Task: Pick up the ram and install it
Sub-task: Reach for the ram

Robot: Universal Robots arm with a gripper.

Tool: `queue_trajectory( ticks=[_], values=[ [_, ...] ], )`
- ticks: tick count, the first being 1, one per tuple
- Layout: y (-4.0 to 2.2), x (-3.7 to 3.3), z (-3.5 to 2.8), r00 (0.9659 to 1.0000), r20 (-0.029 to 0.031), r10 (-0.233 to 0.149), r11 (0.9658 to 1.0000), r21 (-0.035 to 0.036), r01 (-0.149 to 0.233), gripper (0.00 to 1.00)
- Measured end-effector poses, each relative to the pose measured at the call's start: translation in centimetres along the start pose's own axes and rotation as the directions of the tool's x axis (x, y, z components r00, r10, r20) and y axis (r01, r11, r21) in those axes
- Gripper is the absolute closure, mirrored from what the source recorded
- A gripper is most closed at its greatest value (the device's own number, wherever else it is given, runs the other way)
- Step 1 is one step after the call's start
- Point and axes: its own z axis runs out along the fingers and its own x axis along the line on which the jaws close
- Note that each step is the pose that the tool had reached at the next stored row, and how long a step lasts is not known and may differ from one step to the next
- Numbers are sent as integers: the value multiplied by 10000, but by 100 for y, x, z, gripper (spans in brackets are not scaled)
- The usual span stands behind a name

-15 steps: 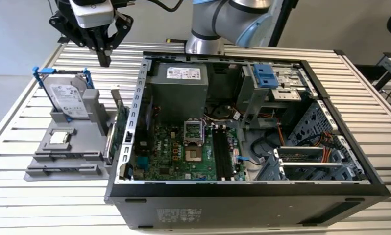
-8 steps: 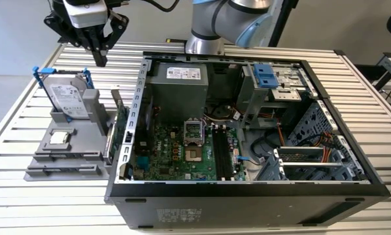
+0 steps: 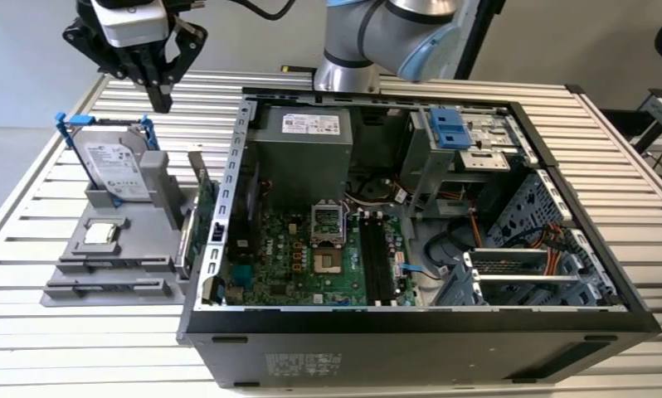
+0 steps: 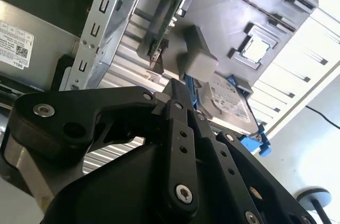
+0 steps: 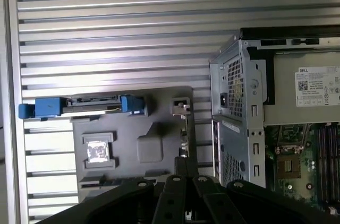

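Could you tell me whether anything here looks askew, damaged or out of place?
Nothing stands out: the hard drive and green card stand upright in the grey fixture, and the open computer case lies flat on the table.

**Desk:** Did you get any writing off the frames?

**Me:** I found three labels. A white sticker point(image 3: 311, 124) sat on the power supply point(image 3: 298, 166). In the first wrist view that sticker point(image 5: 317, 87) carried a bold logo word, a square code patch and rows of fine print. A pale label point(image 3: 119, 172) covered the face of the hard drive point(image 3: 101, 149). A grey sticker point(image 3: 304, 365) sat on the outer wall of the computer case point(image 3: 442, 336).

**Desk:** Any small print legible?

**Me:** No, I could not make out those lines on any of them.
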Motion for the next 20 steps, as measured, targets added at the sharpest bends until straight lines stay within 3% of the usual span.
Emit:
queue_trajectory(
  ticks=[20],
  values=[
    [-16, 223, -4, 10000, 0, -1, 10000, -2, 1, 100]
  ],
)
